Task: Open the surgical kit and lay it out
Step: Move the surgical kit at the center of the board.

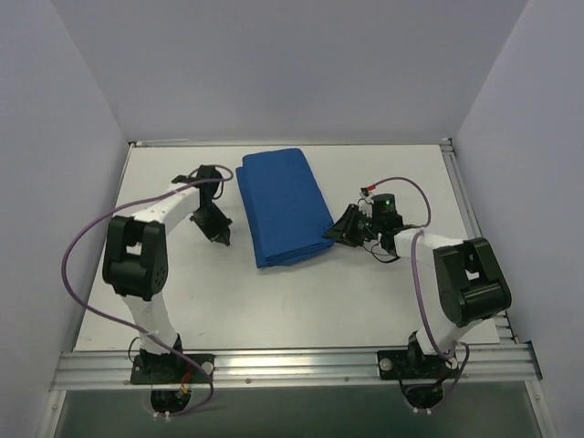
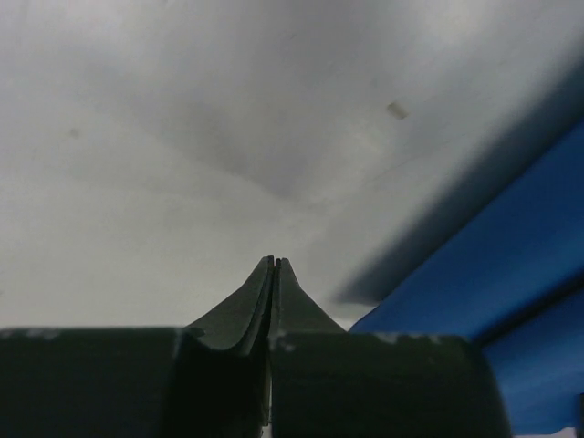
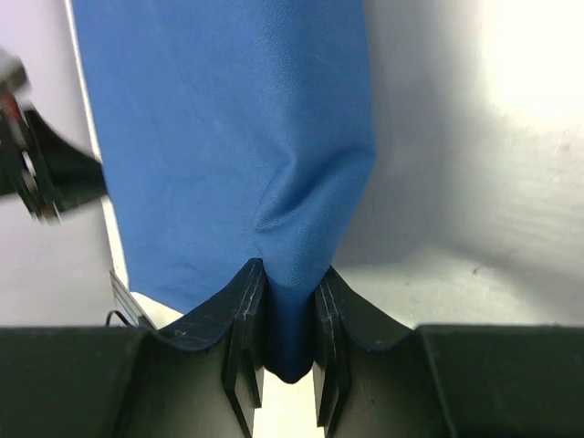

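Note:
The blue cloth wrap (image 1: 283, 205) lies folded as a rectangular bundle in the middle of the white table. My right gripper (image 1: 339, 228) is at its right near corner and is shut on a pinched fold of the blue cloth (image 3: 290, 310), seen in the right wrist view. My left gripper (image 1: 219, 234) is shut and empty just left of the bundle, low over the table; the wrap's blue edge (image 2: 511, 274) shows to its right in the left wrist view. The steel tray and the instruments are hidden.
The white table (image 1: 228, 292) is walled by pale panels at the back and both sides. A metal rail (image 1: 292, 365) runs along the near edge, with both arm bases on it. Purple cables loop beside each arm.

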You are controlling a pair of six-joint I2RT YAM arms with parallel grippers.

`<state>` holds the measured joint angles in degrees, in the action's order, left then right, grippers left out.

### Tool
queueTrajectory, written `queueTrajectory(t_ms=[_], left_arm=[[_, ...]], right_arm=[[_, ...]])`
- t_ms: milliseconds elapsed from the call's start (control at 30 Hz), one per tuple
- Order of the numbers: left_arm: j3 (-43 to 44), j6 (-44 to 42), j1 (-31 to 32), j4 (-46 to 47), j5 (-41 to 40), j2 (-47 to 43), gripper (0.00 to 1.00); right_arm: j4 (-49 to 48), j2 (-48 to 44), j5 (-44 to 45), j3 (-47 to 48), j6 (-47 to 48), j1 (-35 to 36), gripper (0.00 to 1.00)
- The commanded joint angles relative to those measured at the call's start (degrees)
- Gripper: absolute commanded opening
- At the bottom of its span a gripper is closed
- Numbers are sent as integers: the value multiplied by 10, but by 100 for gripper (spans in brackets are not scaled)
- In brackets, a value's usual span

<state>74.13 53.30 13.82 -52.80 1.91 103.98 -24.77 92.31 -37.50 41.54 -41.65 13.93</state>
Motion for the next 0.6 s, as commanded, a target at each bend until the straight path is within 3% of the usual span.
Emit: queueTrajectory(t_ms=[0, 433, 533, 567], left_arm=[[105, -21, -2, 17, -11, 61, 2], [399, -126, -6, -53, 41, 277, 2], [419, -137, -9, -84, 14, 280, 2], [411, -139, -15, -84, 7, 257, 4]], right_arm=[[29, -35, -14, -11, 14, 35, 0], [-33, 5, 44, -9, -88, 129, 4], [20, 13, 52, 15, -65, 128, 31], [51, 12, 78, 48, -49, 127, 48]])
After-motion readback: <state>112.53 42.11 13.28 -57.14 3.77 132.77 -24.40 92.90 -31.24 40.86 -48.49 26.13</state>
